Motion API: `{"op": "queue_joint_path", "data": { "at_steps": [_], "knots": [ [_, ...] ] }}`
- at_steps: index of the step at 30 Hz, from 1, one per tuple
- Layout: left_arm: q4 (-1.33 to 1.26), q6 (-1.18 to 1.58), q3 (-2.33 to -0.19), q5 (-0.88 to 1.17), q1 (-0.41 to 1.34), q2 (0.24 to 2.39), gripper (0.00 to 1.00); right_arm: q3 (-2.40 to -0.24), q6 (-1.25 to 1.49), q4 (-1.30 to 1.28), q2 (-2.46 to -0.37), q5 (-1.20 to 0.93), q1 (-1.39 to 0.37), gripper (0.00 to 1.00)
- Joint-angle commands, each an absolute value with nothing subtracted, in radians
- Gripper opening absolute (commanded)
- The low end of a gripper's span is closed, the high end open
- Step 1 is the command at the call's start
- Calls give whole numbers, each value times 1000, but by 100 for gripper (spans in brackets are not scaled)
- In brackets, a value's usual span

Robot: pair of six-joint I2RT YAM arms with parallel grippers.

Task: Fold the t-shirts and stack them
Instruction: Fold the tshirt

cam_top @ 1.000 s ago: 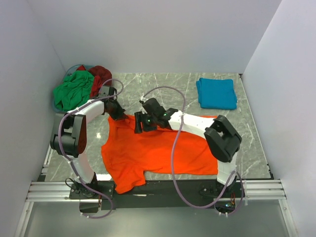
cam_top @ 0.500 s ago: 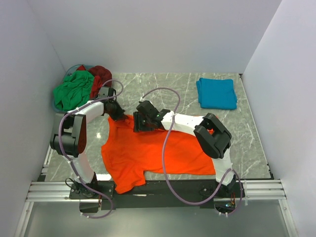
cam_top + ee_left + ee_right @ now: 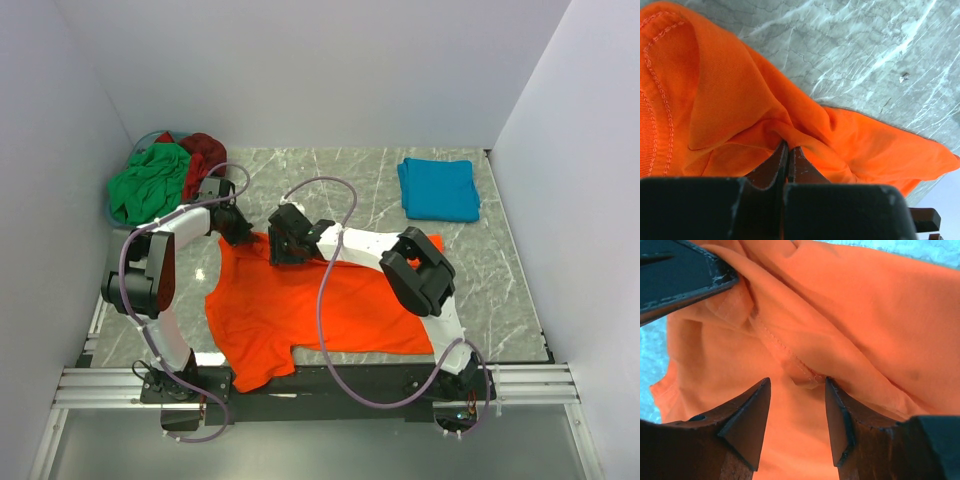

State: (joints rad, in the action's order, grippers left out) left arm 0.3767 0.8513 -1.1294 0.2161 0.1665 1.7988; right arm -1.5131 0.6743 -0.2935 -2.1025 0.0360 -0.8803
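Note:
The bright orange t-shirt (image 3: 300, 305) lies spread on the marble table (image 3: 360, 180) in front of the arms. My left gripper (image 3: 243, 233) is shut on a fold of its upper left edge; in the left wrist view the fingers (image 3: 788, 150) pinch the orange cloth (image 3: 730, 100). My right gripper (image 3: 278, 247) is open just right of it, jaws apart over a stitched seam (image 3: 790, 357) of the shirt. The teal blue t-shirt (image 3: 438, 188) lies folded at the back right. The green (image 3: 148, 182) and dark red (image 3: 203, 155) t-shirts sit crumpled in the back left corner.
A blue basket rim (image 3: 150, 136) shows behind the green and red shirts. White walls close in the table on the left, back and right. The left gripper's finger (image 3: 680, 275) shows at the top left of the right wrist view.
My right gripper has moved left across the shirt toward my left gripper, and its arm has folded in. The left gripper has stayed put, shut on the cloth.

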Motion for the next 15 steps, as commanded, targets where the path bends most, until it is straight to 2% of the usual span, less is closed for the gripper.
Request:
{"op": "queue_joint_path", "data": {
  "at_steps": [1, 6, 7, 9, 10, 12, 13, 15],
  "knots": [
    [348, 850, -1115, 221, 161, 1783, 0, -1578, 687, -333, -2134, 90, -899, 54],
    [345, 853, -1103, 209, 161, 1776, 0, -1612, 689, -391, -2166, 141, -911, 47],
    [344, 853, -1101, 209, 161, 1775, 0, -1615, 690, -396, -2167, 150, -911, 40],
    [342, 853, -1100, 212, 161, 1772, 1, -1605, 690, -382, -2151, 175, -913, 34],
    [342, 853, -1101, 212, 161, 1773, 0, -1592, 690, -376, -2143, 182, -916, 26],
    [344, 853, -1101, 215, 163, 1772, 0, -1588, 686, -368, -2125, 198, -916, 18],
    [345, 854, -1100, 218, 161, 1767, 0, -1588, 683, -370, -2120, 202, -916, 9],
    [344, 857, -1094, 218, 161, 1760, 0, -1591, 672, -380, -2106, 209, -916, 4]
  ]
}}
